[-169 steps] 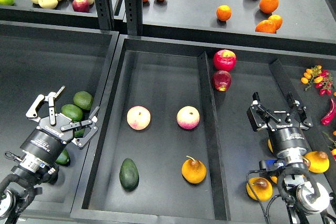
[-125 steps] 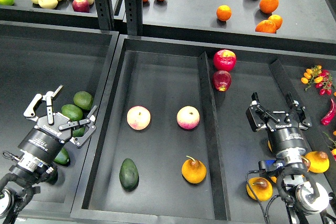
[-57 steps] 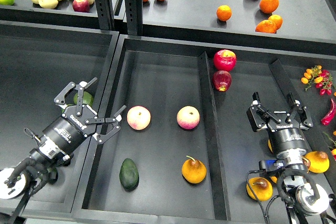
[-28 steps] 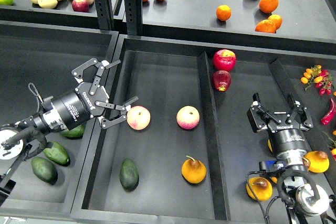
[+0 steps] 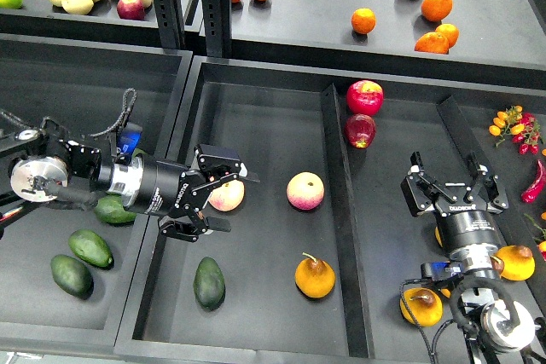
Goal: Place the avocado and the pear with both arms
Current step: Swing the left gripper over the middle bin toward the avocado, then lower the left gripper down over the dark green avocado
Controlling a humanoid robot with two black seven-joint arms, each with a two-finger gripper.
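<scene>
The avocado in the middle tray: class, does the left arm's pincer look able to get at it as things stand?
Probably yes. The avocado lies alone on bare tray floor, and the left pincer hangs open just above it by an apple, nothing between.
</scene>
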